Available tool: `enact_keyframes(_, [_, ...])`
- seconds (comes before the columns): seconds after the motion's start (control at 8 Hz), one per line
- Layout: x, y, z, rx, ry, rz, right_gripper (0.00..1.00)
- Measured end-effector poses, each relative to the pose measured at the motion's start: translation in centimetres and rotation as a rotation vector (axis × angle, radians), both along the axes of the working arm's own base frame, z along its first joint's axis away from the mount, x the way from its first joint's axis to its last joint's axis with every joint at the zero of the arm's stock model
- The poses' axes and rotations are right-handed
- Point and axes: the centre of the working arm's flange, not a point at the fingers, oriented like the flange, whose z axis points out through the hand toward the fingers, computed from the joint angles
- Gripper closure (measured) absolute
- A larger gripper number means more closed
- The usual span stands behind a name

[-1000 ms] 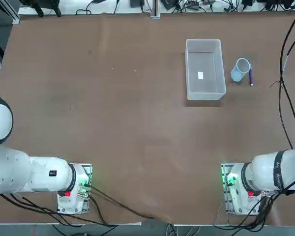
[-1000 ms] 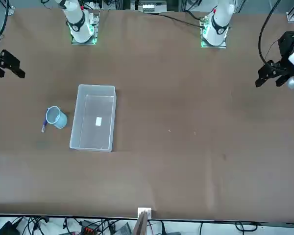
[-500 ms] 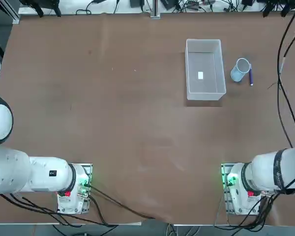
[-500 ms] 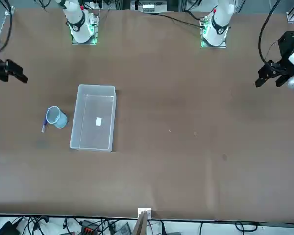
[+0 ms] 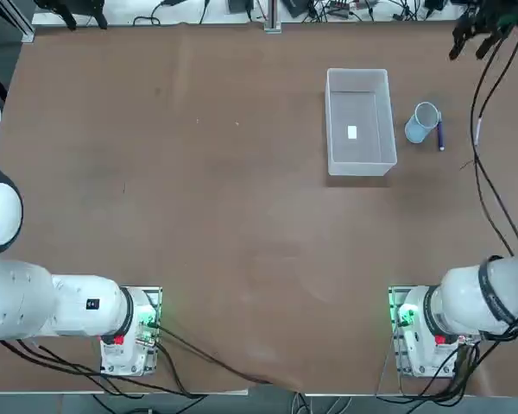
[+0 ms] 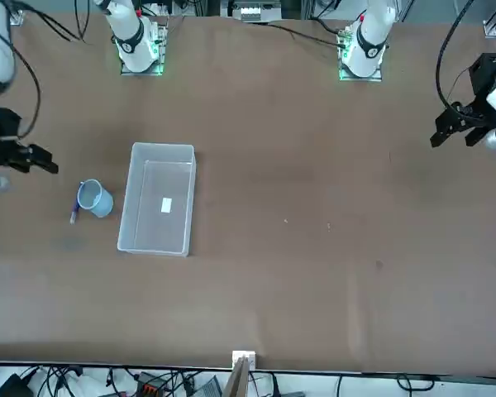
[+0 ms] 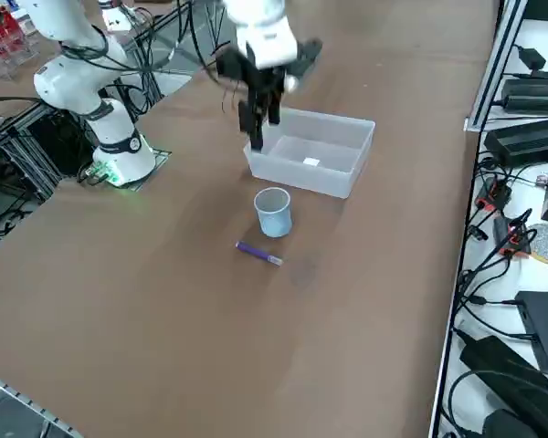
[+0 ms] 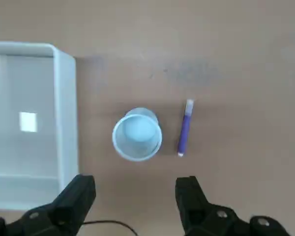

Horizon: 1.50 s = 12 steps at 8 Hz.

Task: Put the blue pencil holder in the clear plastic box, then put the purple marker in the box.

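Observation:
The blue pencil holder [image 5: 423, 122] stands upright on the brown table, just right of the clear plastic box [image 5: 358, 153]. The purple marker [image 5: 440, 134] lies flat close beside the cup, on the side away from the box. My right gripper [image 5: 471, 41] hangs above the table at the far right corner, beyond the cup. In the wrist view its two fingers [image 8: 79, 195] stand wide apart with nothing between them; the pencil holder [image 8: 136, 134], marker [image 8: 185, 129] and box [image 8: 64, 108] lie below. In the side view the gripper [image 7: 263, 130] points down, high above the table beside the box.
The box holds only a small white label [image 5: 352, 132]. Black cables [image 5: 488, 172] from my right arm trail over the table's right side. Arm bases [image 5: 419, 332] sit at the near edge. Cables and power bricks [image 7: 530, 137] line the strip past the far edge.
My right arm has swung in from beyond the table's right edge towards the cup and marker, its gripper now showing at the far right corner of the top view. The objects have not moved.

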Motion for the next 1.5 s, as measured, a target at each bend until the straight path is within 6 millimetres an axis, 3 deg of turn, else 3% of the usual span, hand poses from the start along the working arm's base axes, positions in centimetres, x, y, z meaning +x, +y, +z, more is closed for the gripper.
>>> enact_keyframes(0.38, [-1.8, -0.9, -9.0, -0.006, -0.056, 0.027, 0.01])
enact_keyframes(0.62, [-2.9, -0.6, -13.6, -0.005, -0.056, 0.036, 0.04])
enact_keyframes(1.0, [-2.8, -0.7, -18.2, 0.002, -0.026, 0.057, 0.06])
enact_keyframes(1.25, [-2.8, -0.9, -20.2, 0.003, -0.021, 0.055, 0.09])
enact_keyframes(1.5, [-2.6, -1.1, -21.0, 0.002, -0.029, 0.054, 0.23])
